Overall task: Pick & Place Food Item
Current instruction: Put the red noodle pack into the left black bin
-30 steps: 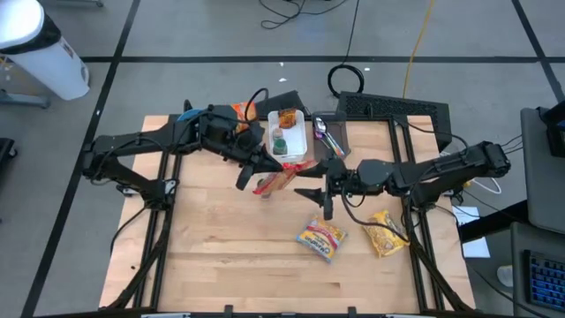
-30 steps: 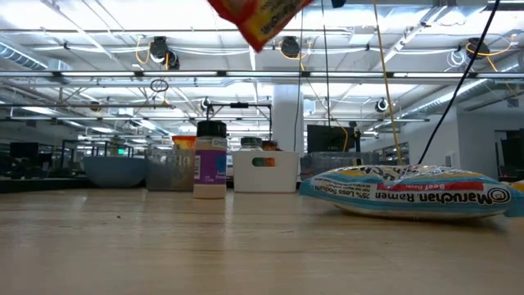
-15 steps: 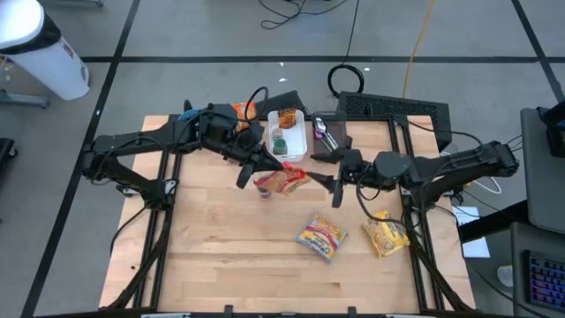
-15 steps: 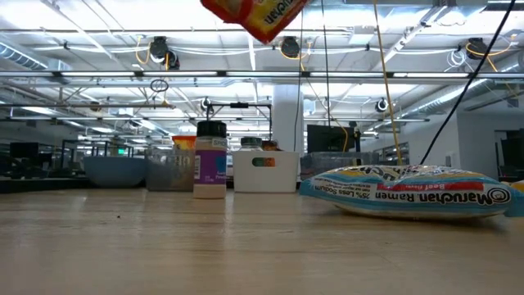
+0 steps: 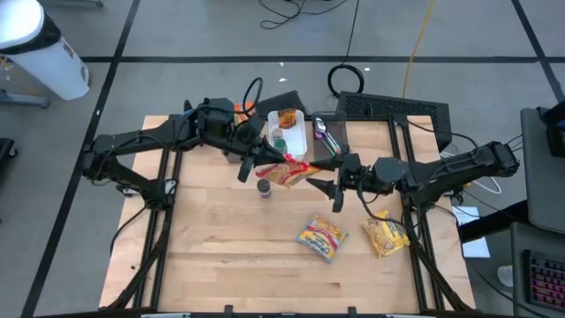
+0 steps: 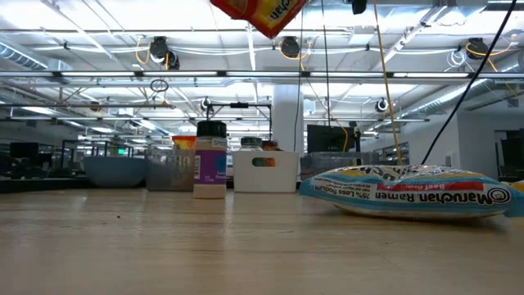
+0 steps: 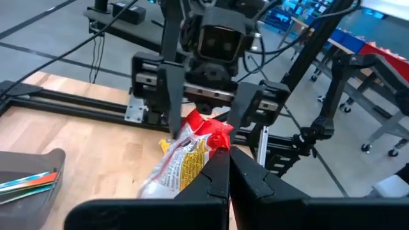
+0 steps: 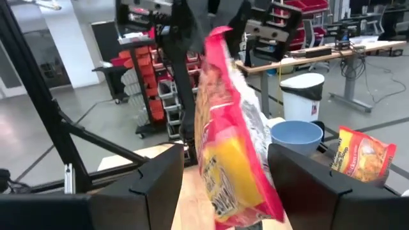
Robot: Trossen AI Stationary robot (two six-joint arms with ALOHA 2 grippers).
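From above, two arms meet over the far half of the wooden table (image 5: 221,256). The left gripper (image 5: 256,162) is clenched on a red and yellow ramen packet (image 5: 287,173), held in the air just in front of the white bin (image 5: 289,132). The right gripper (image 5: 325,174) has its fingers spread at the packet's right end. At least four ramen packets show, among them the held one, a second packet (image 5: 321,237) lying flat near the middle, and a third packet (image 5: 387,233) to its right near the table's edge. One dark-capped spice jar (image 5: 263,189) stands below the held packet. A grey tray (image 5: 328,134) with utensils sits right of the bin.

At table height, the held packet (image 6: 260,11) hangs at the top edge, clear of the table. One packet (image 6: 409,190) lies on the right, and one spice jar (image 6: 210,170) stands in front of the white bin (image 6: 264,171). A blue bowl (image 6: 115,170) sits at the far left.

In the left wrist view, the two dark fingers (image 7: 217,181) are pressed together on the packet (image 7: 185,156), with the right arm's open fingers either side of its far end.

In the right wrist view, the packet (image 8: 229,153) stands upright between the two parted fingers (image 8: 147,185); I cannot tell whether they touch it. A blue bowl (image 8: 296,137) and another orange packet (image 8: 362,155) lie beyond.
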